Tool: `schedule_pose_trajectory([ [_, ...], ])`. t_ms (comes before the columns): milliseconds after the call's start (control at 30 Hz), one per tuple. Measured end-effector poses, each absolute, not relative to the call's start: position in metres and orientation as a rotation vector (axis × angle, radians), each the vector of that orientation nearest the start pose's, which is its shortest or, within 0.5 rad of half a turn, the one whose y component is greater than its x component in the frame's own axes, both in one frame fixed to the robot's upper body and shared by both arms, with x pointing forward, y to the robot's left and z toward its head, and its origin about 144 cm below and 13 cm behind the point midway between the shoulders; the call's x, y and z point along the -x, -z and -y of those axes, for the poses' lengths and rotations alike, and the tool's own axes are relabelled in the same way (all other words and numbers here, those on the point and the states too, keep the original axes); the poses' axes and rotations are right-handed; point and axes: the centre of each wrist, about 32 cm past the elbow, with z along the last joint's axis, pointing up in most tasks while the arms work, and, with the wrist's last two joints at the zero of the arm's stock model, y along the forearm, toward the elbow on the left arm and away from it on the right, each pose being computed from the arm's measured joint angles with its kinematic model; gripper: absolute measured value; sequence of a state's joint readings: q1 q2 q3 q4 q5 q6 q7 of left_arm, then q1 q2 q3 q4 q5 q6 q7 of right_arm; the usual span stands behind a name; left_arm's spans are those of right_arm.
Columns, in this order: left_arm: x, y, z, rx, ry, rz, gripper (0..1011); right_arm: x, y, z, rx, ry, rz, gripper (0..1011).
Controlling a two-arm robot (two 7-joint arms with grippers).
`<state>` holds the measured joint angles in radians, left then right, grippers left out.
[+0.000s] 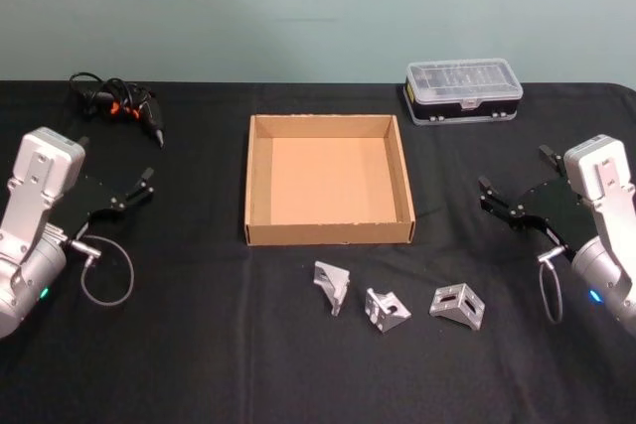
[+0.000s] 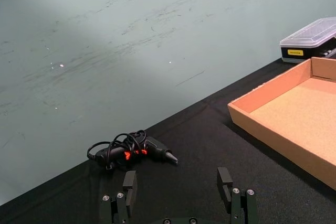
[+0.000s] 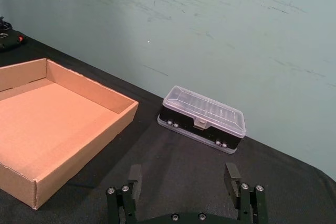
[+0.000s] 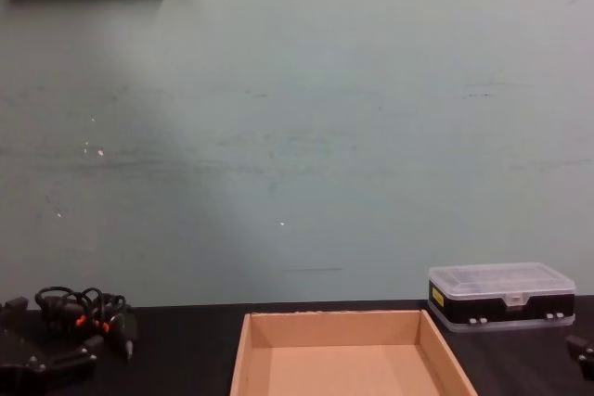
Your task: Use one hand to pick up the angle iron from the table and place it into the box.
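Note:
Three silver angle irons lie in a row on the black table (image 1: 199, 364) in front of the box: one (image 1: 332, 285) on the left, one (image 1: 387, 310) in the middle and one (image 1: 458, 305) on the right. The tan cardboard box (image 1: 328, 231) stands open-topped and empty at the table's centre; its walls also show as box (image 2: 273, 135) and box (image 3: 84, 88). My left gripper (image 1: 134, 189) hovers open at the left side, apart from everything, with empty fingers (image 2: 224, 179). At the right side my right gripper (image 1: 517, 172) is open too, fingers (image 3: 232, 174) empty.
A black plastic case with a clear lid (image 1: 463, 90) sits at the back right, also seen as case (image 3: 205, 116). A black glue gun with coiled cord (image 1: 124, 101) lies at the back left, gun (image 2: 136, 150). A teal wall rises behind the table.

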<state>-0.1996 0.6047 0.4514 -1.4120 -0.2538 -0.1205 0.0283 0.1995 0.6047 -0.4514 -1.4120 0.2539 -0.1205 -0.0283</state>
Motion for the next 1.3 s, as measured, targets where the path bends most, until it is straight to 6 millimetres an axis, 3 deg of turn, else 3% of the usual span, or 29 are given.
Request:
schedule_pose_trajectory([
  [1300, -0.4886, -1.1398, -0.3097, -0.304, -1.248, 0.285, 1000, -0.4886, -1.1398, 0.3096, 0.304, 1.248, 0.285, 1000],
])
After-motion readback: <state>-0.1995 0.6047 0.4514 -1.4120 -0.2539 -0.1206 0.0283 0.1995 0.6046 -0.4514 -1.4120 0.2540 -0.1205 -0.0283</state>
